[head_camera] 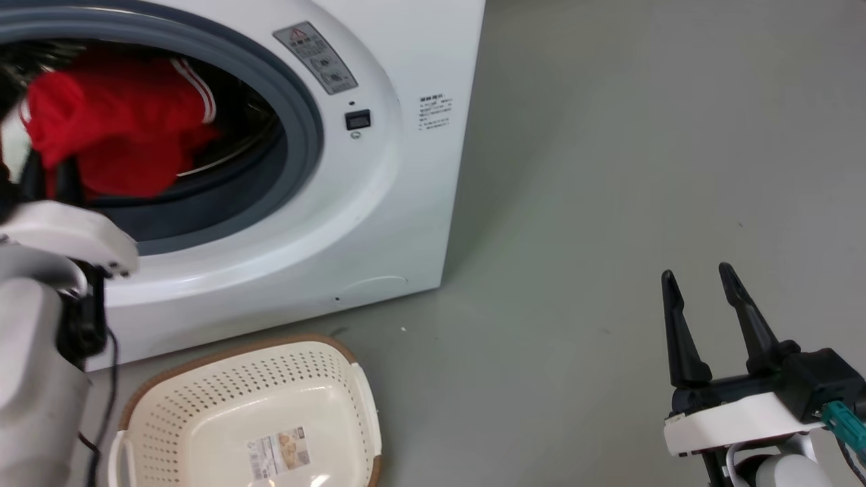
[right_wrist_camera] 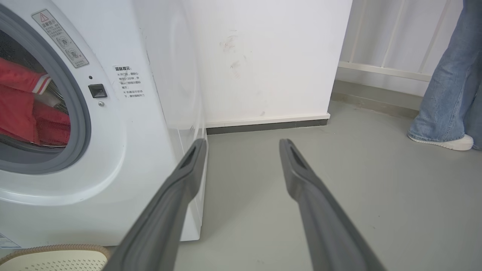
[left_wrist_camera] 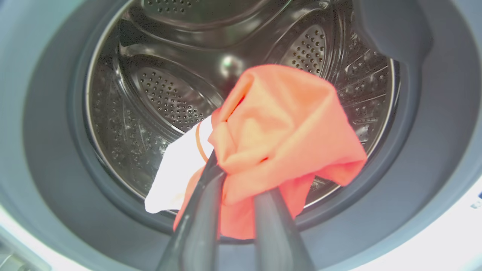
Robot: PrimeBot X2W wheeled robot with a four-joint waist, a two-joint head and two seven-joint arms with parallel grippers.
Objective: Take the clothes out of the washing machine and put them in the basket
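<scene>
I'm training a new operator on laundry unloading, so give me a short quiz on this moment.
1. True or false: the right gripper holds a garment.
2. What are the left gripper's fingers shut on? A a towel; B the clothes; C a bottle.
3. Fill in: the basket stands on the floor before the ____.
Key: 1 false, its fingers are open and empty; 2 B; 3 washing machine.
</scene>
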